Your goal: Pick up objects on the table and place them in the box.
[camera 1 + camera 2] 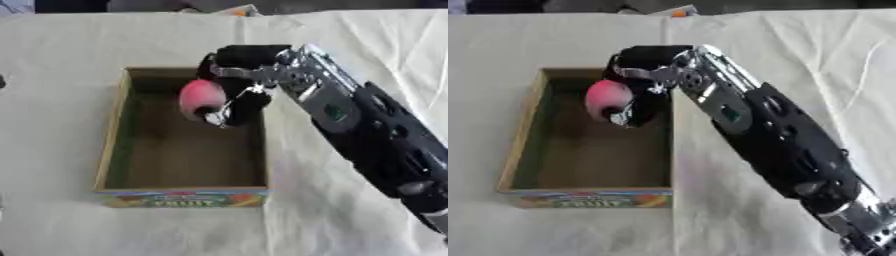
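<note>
While right hand (238, 95) grips it, pink fruit (200, 98) stands upright over box (112, 145).

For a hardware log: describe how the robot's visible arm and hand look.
Only the right arm shows: bulky glossy black shells, with a silver metal section at the wrist bearing a round black disc with a small green mark. The right hand is black with thin silver parts. No left arm is visible.

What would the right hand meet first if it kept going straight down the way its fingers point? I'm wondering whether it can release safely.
Most likely the bare floor of the box. The right hand, fingers curled round the pink object, hangs over the box's far end, with nothing visible beneath it, though its height above the floor is unclear.
</note>
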`<control>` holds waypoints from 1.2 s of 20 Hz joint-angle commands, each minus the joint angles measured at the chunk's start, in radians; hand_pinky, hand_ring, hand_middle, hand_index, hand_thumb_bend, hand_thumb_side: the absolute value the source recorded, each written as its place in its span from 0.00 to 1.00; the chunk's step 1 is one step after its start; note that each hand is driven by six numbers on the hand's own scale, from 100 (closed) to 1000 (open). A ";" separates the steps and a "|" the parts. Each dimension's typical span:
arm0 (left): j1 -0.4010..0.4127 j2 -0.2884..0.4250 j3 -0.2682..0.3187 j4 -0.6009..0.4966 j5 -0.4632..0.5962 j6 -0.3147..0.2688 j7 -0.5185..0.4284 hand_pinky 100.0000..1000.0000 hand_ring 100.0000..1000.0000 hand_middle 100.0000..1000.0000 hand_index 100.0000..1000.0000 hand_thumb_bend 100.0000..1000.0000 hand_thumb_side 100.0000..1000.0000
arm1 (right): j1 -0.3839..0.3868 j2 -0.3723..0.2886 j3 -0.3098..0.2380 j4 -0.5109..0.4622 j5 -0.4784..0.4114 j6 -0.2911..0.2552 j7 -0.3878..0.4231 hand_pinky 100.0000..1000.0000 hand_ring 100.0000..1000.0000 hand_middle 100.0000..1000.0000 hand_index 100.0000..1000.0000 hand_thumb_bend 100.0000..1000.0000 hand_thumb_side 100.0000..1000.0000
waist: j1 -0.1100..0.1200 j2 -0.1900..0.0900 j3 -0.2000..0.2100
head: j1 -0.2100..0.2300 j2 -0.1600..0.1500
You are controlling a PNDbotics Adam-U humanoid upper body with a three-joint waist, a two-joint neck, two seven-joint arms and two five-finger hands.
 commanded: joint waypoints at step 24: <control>-0.009 0.005 -0.004 -0.021 -0.009 0.014 -0.032 0.48 0.45 0.54 0.66 0.00 0.83 | -0.012 0.029 -0.007 0.029 0.166 -0.129 0.167 0.64 0.82 0.75 0.89 0.64 0.26 | 0.004 -0.020 -0.003 | -0.012 -0.013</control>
